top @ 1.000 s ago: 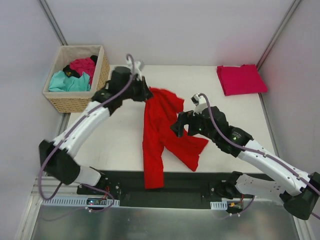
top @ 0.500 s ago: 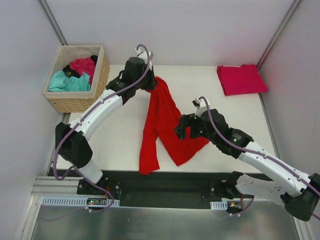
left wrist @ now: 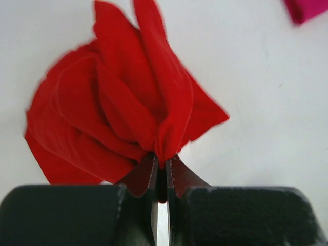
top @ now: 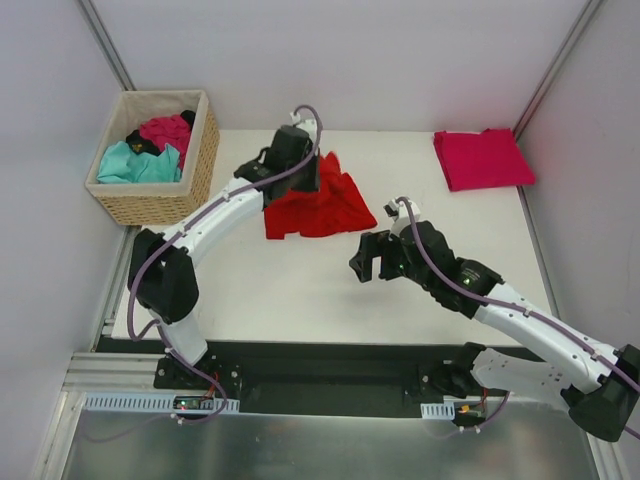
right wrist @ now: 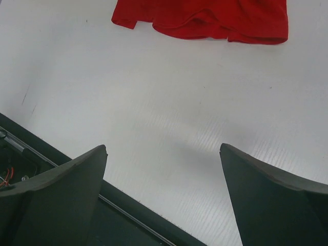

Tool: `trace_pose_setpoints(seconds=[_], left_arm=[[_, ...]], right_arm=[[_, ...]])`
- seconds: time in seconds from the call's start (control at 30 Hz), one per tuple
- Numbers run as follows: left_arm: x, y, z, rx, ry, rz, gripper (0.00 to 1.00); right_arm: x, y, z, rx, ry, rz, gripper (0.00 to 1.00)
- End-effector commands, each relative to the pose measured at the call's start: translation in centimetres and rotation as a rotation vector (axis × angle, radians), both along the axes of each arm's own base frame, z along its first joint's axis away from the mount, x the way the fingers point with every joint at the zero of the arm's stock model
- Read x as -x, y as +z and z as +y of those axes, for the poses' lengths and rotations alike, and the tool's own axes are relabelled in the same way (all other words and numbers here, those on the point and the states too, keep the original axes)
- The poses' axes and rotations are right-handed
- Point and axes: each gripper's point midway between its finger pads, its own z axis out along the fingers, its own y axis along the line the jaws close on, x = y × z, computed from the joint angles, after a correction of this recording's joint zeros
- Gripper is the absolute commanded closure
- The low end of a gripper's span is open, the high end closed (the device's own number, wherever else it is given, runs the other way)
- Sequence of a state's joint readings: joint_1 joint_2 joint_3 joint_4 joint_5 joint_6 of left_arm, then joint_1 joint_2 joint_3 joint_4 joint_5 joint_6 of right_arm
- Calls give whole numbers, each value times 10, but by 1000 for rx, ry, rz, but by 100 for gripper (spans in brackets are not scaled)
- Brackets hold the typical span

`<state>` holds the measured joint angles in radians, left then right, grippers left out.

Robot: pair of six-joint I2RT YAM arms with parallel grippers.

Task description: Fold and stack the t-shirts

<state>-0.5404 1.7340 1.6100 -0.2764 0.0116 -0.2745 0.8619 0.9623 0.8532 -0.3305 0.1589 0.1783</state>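
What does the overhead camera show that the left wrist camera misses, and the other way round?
Only the overhead view: the wicker basket holding more t-shirts, and the right pincer, open above bare table. Only the left wrist view: a close look at the left pincer shut on a bunched fold of the red t-shirt. Both: that red t-shirt crumpled on the white table, and the folded crimson t-shirt, of which the wrist view catches just a corner.

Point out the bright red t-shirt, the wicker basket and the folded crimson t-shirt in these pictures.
bright red t-shirt [top: 325, 210]: top external view, middle of the bunched cloth.
wicker basket [top: 150, 208]: top external view, its near woven wall.
folded crimson t-shirt [top: 483, 158]: top external view, centre of its top face.
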Motion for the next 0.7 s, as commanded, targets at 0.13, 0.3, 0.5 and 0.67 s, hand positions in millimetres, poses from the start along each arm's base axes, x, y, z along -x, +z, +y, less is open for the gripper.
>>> trace_pose_setpoints(seconds=[0.13,0.3,0.5,0.67], left_arm=[[21,101,41,-20,121,-248,100],[6,180,119,-61,306,-364,100],[25,259,190,-83,471,-527,100],[44,291,175,-12,364,-571,100]], right_arm=[[-4,7,5,-15,1,-21,4],[-4,7,10,-32,8,-13,3],[-3,8,8,-32,9,-17,4],[-5,10,12,-36,16,-18,4]])
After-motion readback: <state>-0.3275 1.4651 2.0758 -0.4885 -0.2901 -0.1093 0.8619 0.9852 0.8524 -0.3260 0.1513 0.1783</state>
